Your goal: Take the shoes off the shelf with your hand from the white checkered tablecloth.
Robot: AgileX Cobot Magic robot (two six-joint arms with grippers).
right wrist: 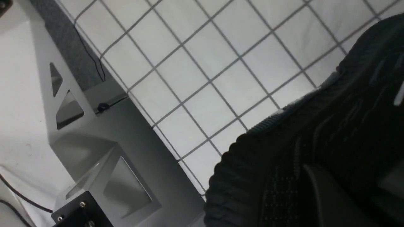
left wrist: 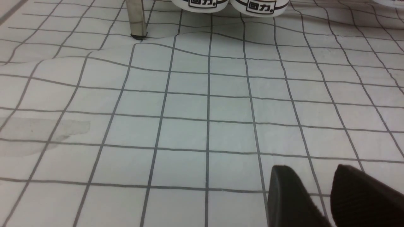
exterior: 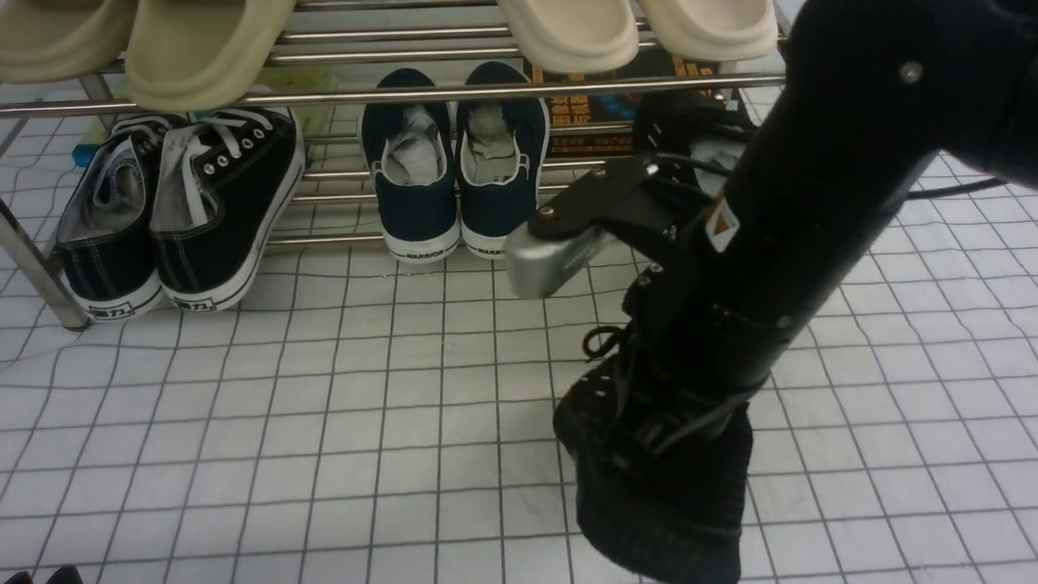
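Note:
My right arm (exterior: 819,186), glossy black, reaches down in front of the chrome shelf (exterior: 454,91). Its gripper (exterior: 661,385) is shut on one all-black knit sneaker (exterior: 657,487), held tilted, heel toward me, low over the white checkered tablecloth (exterior: 324,422); I cannot tell whether it touches. In the right wrist view the sneaker (right wrist: 284,164) fills the corner around a finger (right wrist: 322,189). The other black sneaker (exterior: 689,134) sits on the shelf's lower tier, partly hidden by the arm. My left gripper (left wrist: 318,192) hovers over bare tablecloth (left wrist: 189,119), fingers a little apart, empty.
On the lower tier stand a black white-laced canvas pair (exterior: 203,211) and a navy WARRIOR pair (exterior: 454,162); beige slippers (exterior: 203,49) lie on top. A shelf leg (left wrist: 137,19) stands by the canvas heels. A grey metal frame (right wrist: 94,151) borders the cloth's edge.

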